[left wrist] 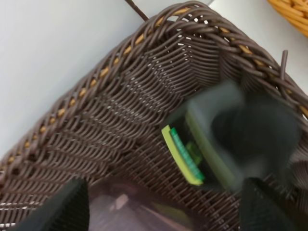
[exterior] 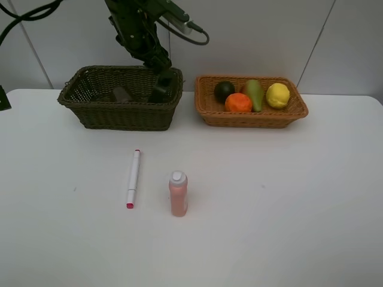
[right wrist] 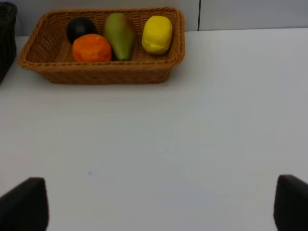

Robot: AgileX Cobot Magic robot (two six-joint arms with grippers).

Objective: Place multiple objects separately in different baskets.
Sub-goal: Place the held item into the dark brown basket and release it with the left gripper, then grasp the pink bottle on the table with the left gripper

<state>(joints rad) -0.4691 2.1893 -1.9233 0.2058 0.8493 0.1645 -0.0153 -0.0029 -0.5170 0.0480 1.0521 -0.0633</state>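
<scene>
My left gripper (exterior: 161,88) (left wrist: 163,211) hangs open above the right end of the dark olive-brown basket (exterior: 90,113) (left wrist: 96,125). Just past its fingertips (left wrist: 62,207) lies a dark green bottle (left wrist: 240,139), blurred, with a green label, and free of them. A translucent pinkish cup (exterior: 121,94) (left wrist: 139,207) rests in the same basket. The orange-tan basket (exterior: 251,118) (right wrist: 96,72) holds the orange (exterior: 238,103), pear (exterior: 254,94), lemon (exterior: 277,95) and dark green fruit (exterior: 224,90). On the table lie the white-pink marker (exterior: 133,178) and the upright pink bottle (exterior: 178,193). My right gripper (right wrist: 156,207) stands open over bare table.
The two baskets stand side by side at the back of the white table (exterior: 269,197), close to the grey wall. A cable loops behind the left arm (exterior: 140,30). The right arm does not show in the exterior view.
</scene>
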